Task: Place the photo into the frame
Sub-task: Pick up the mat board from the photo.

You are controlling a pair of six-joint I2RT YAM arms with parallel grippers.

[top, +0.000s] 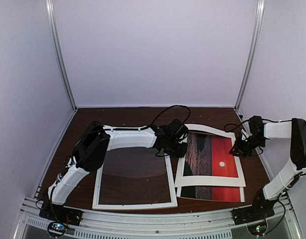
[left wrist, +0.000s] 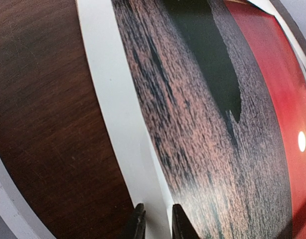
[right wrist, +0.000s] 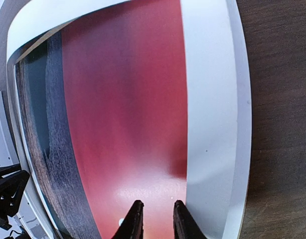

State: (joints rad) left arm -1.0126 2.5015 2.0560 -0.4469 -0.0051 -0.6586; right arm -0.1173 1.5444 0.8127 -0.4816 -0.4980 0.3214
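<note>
The photo (top: 213, 157), a red sunset over dark water, lies right of centre under a white mat (top: 211, 181) with a cut-out window. Its front edge sticks out past the mat. The white frame (top: 134, 205) lies flat to the left, with dark table showing through it. My left gripper (top: 179, 149) is at the mat's left band. In the left wrist view its jaws (left wrist: 155, 224) stand narrowly apart astride that band (left wrist: 118, 109), beside the photo (left wrist: 203, 124). My right gripper (top: 237, 149) is at the mat's right side, its jaws (right wrist: 154, 221) slightly apart over the red print (right wrist: 123, 99). The mat (right wrist: 213, 99) bows upward.
White enclosure walls and two aluminium posts (top: 62, 55) close in the brown table (top: 128, 117). Black cables (top: 168, 112) loop above the left wrist. A metal rail (top: 158, 224) runs along the near edge between the arm bases.
</note>
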